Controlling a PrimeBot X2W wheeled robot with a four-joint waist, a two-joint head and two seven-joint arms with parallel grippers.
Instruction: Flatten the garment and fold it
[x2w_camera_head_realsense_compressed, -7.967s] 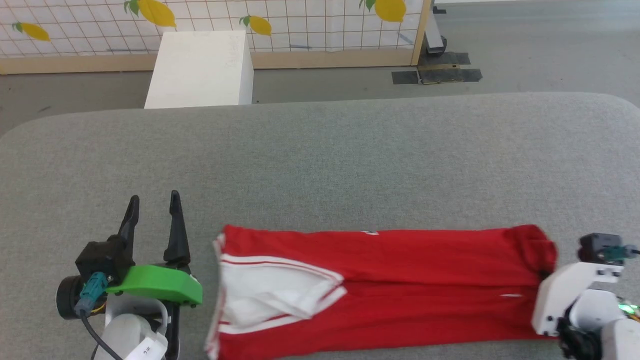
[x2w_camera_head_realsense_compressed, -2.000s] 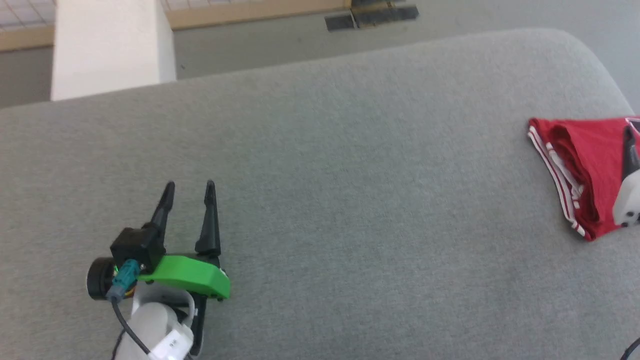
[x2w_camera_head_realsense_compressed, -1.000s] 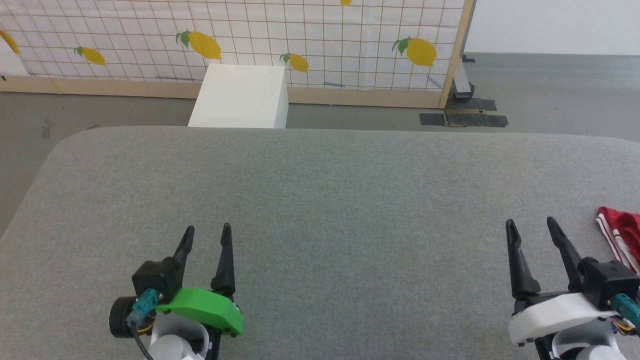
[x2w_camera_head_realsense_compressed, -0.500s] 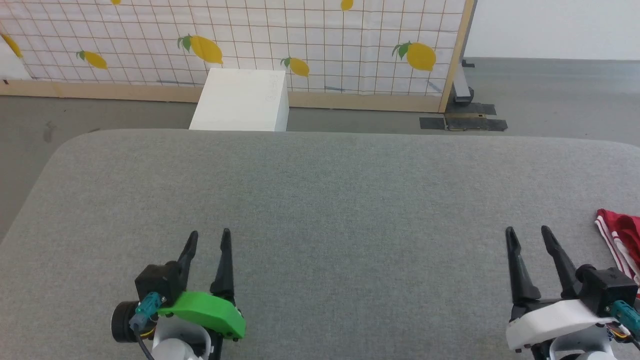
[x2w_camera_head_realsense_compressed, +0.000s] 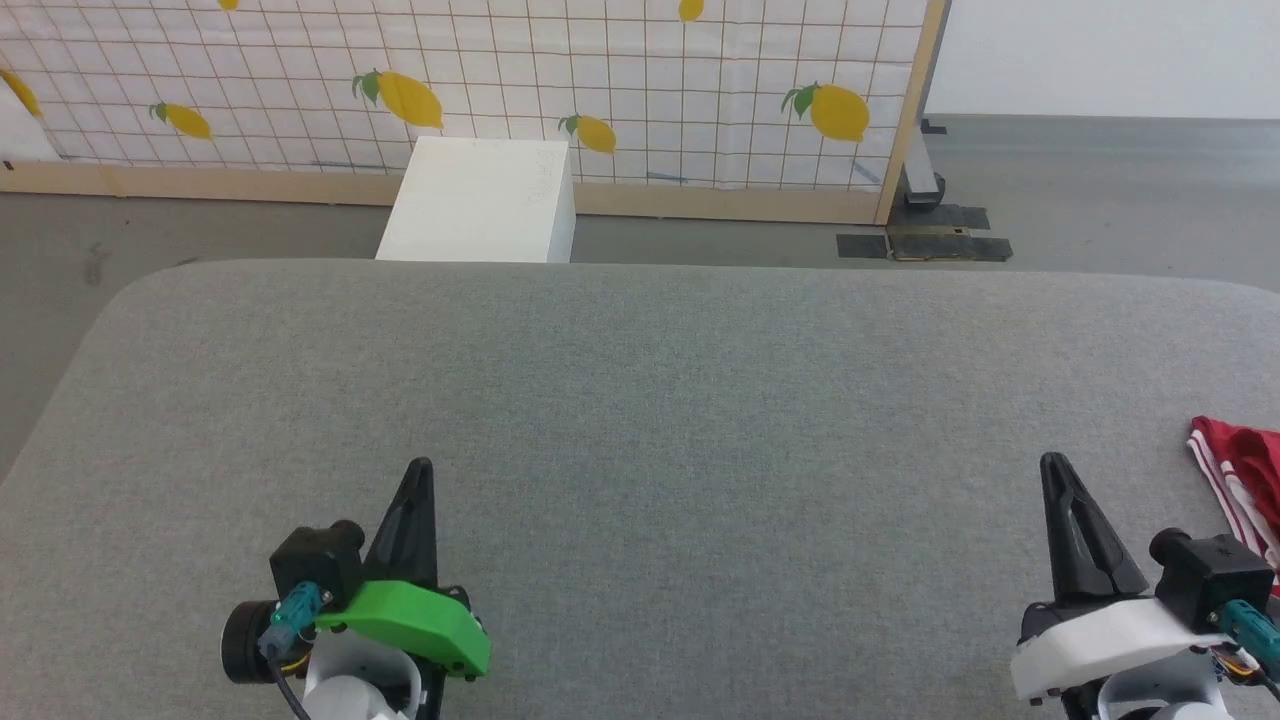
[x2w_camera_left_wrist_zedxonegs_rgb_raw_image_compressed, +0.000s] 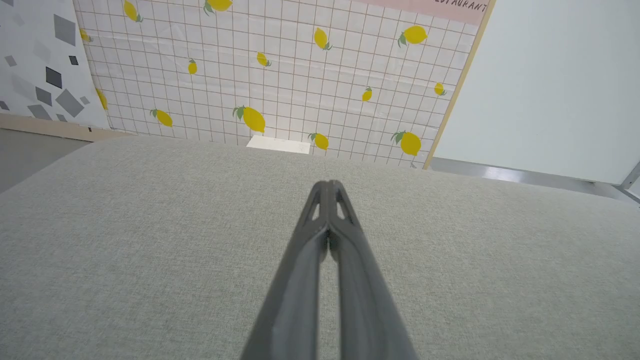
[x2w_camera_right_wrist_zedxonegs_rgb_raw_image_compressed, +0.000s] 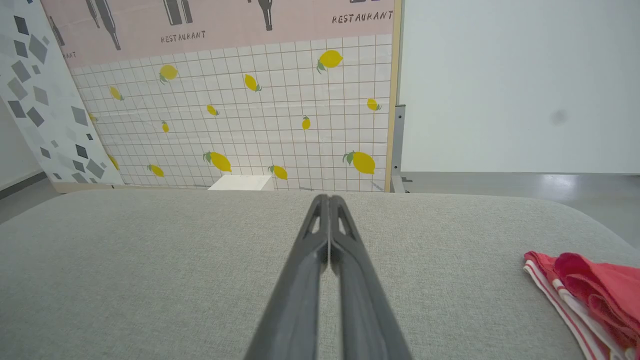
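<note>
The garment (x2w_camera_head_realsense_compressed: 1245, 475), a folded bundle of red cloth with white red-striped edging, lies at the table's far right edge, partly cut off by the head view's border. It appears again in the right wrist view as the garment (x2w_camera_right_wrist_zedxonegs_rgb_raw_image_compressed: 587, 295), to the right of the fingers. My right gripper (x2w_camera_head_realsense_compressed: 1052, 462) hovers at the lower right, just left of the cloth, shut and empty (x2w_camera_right_wrist_zedxonegs_rgb_raw_image_compressed: 329, 197). My left gripper (x2w_camera_head_realsense_compressed: 422, 464) sits at the lower left, far from the cloth, its fingers pressed together on nothing (x2w_camera_left_wrist_zedxonegs_rgb_raw_image_compressed: 329, 183).
The grey padded table (x2w_camera_head_realsense_compressed: 640, 400) spreads wide with rounded far corners. Beyond its far edge stands a white box (x2w_camera_head_realsense_compressed: 480, 205) on the floor, before a lemon-print grid screen (x2w_camera_head_realsense_compressed: 600, 80) with a wooden frame. Black tape patches (x2w_camera_head_realsense_compressed: 925, 245) mark the floor at the right.
Both grippers have closed from open to shut with nothing in them. Earlier the right arm set the folded garment down at the table's right; the head view swung back to centre.
</note>
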